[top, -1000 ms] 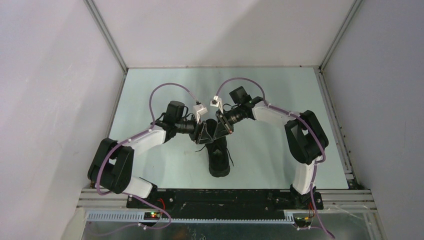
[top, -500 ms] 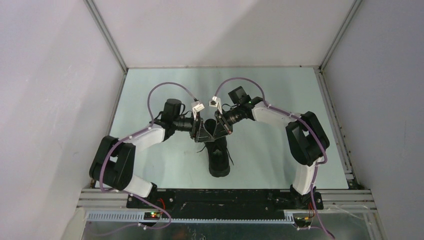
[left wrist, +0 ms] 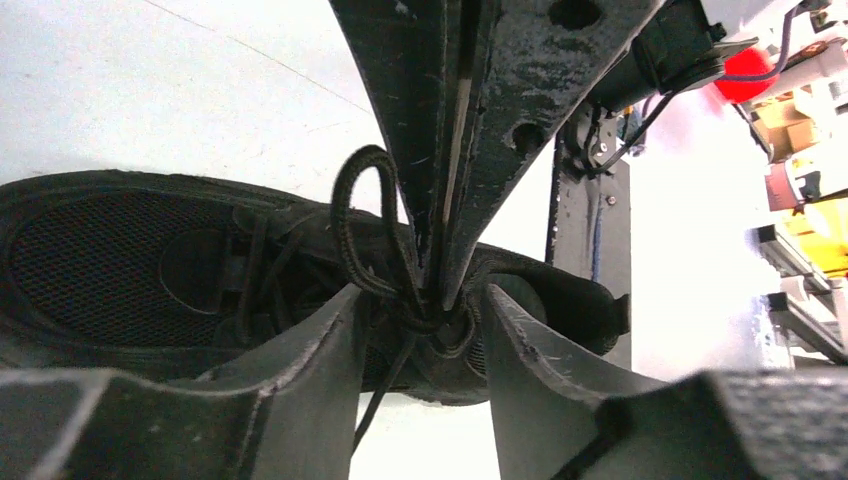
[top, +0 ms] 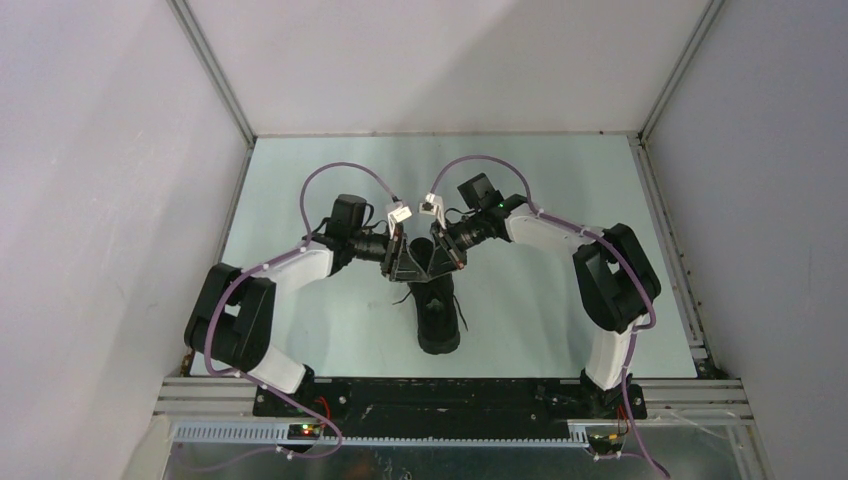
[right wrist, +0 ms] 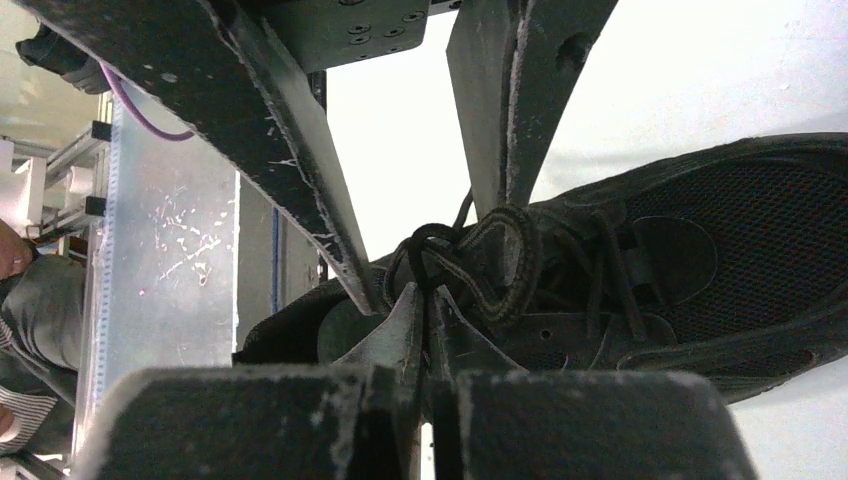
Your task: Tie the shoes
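The black sneaker (top: 438,322) lies mid-table, heel toward the arms' bases. It also shows in the left wrist view (left wrist: 110,250) and the right wrist view (right wrist: 700,250). Both grippers meet over its laced top. My right gripper (right wrist: 424,300) is shut on a black lace at the knot, and its closed fingers (left wrist: 450,150) come down from above in the left wrist view. A lace loop (left wrist: 345,210) stands up beside them, also seen from the right wrist (right wrist: 520,250). My left gripper (left wrist: 420,300) is open, its jaws straddling the knot and the right gripper's tip.
Pale walls and aluminium frame posts (top: 215,80) close in the light green table (top: 560,190) on three sides. A black base rail (top: 440,395) runs along the near edge. Loose lace ends trail beside the shoe (top: 464,322).
My left arm has shifted slightly, its forearm drawn a little farther from the bases, with its gripper staying at the knot. The right arm and shoe have barely moved.
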You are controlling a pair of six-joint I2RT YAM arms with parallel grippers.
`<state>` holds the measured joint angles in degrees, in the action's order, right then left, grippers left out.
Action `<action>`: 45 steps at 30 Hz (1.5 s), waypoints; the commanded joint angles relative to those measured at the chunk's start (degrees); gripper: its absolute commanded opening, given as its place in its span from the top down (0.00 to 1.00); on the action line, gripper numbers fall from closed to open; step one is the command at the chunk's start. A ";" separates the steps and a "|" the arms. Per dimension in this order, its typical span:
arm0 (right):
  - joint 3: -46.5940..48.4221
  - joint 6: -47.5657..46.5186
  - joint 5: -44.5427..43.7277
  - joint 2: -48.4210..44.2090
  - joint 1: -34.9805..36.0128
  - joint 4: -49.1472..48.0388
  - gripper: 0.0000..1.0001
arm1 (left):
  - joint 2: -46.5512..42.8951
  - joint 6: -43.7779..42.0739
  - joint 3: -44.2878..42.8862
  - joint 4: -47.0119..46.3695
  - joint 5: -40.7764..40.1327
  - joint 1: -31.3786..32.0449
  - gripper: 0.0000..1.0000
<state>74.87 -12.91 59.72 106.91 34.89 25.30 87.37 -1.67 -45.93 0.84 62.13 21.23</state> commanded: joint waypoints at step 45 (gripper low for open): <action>-0.25 -1.97 9.47 -3.72 -3.90 0.74 0.72 | 2.75 0.08 -2.51 1.04 3.63 -2.50 1.00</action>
<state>74.72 -15.31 62.89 106.13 33.52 26.33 89.97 1.48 -46.96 1.80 66.57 18.98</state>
